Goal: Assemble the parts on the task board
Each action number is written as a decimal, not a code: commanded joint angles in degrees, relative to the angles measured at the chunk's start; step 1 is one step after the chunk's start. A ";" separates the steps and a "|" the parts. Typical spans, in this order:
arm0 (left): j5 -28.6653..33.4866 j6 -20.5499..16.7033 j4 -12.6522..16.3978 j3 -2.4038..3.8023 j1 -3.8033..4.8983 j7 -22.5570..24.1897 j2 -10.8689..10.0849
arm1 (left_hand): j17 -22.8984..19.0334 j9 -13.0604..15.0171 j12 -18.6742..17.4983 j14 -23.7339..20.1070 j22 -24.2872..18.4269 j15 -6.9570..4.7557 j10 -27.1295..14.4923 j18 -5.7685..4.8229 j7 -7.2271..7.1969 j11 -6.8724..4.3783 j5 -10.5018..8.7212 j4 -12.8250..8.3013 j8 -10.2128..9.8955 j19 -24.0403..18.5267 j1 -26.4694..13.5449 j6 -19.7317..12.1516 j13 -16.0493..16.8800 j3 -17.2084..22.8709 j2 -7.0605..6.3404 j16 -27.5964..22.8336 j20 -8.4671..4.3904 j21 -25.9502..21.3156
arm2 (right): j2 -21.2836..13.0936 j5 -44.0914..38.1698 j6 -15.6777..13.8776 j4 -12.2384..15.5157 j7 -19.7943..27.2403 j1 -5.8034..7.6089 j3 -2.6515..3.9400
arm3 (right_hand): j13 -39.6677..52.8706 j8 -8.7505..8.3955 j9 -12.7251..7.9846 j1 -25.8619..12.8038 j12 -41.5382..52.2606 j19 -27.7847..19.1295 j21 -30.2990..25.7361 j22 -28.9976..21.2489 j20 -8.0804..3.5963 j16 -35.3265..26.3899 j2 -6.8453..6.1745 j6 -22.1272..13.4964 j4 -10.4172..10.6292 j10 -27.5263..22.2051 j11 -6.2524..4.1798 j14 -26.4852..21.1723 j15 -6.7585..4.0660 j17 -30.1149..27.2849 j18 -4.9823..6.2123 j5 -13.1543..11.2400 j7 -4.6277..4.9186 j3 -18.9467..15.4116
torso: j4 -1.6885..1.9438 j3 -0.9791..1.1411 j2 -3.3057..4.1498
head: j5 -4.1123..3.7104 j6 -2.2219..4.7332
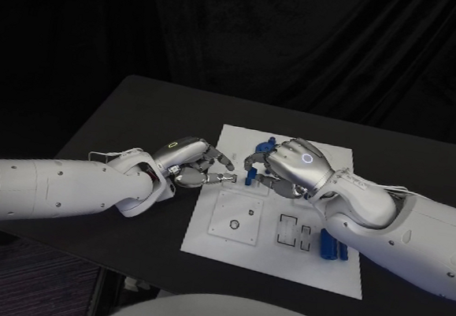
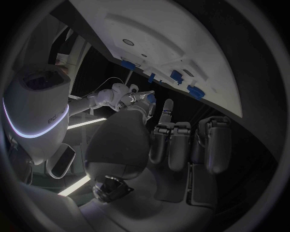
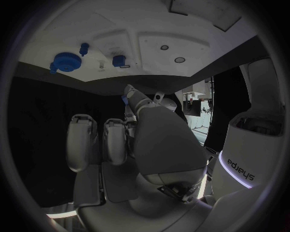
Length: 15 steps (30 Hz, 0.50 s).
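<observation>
Right hand [image 1: 294, 166] over task board [image 1: 228, 242], holding upright blue part [image 1: 252, 176].

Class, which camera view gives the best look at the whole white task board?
The head view: the task board lies mostly visible, with its recesses. The left wrist view shows a bent section with blue parts; the right wrist view shows another curved portion.
</observation>
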 commanded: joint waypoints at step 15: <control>6.43 -0.41 0.81 0.05 -0.47 -0.19 2.50 | 15.09 0.42 0.15 5.94 12.26 0.02 6.05 -0.02 -0.16 -0.25 2.27 0.05 0.90 1.38 -0.64 0.73 15.00 -0.93 2.15 0.15 0.15 -1.35 | 0.70 2.09 -2.12 0.82 -2.15 -0.01 0.04 | 7.61 -1.07 0.51 -1.27 0.42 2.01 0.11 12.33 0.47 -0.40 -0.40 2.12 0.75 0.43 0.30 3.43 0.46 3.63 -0.59 0.23 1.34 -0.27 | 0.06 0.00 0.03 | 0.28 -0.01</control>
